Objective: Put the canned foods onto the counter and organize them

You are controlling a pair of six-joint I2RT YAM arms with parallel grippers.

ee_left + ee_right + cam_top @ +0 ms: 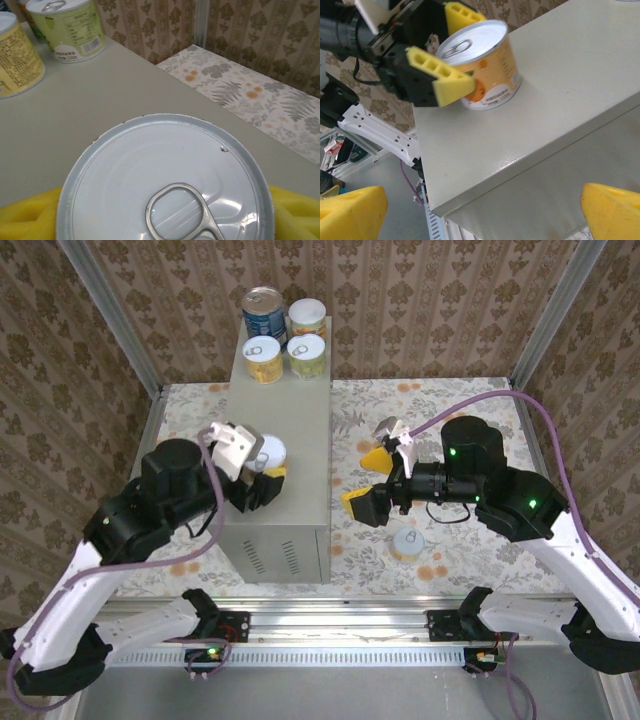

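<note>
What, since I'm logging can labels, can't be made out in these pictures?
Floor can: top view, seen lid-up; its label is out of sight.
Held can: left wrist view, the bottom edge cuts its lid, which hides the label.
Blue can: top view, label print too small to read.

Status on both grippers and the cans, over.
Left gripper shut on orange can, seated on counter. Right gripper open, empty. Four cans grouped far end; sixth can down right of counter. Nothing in the way.
</note>
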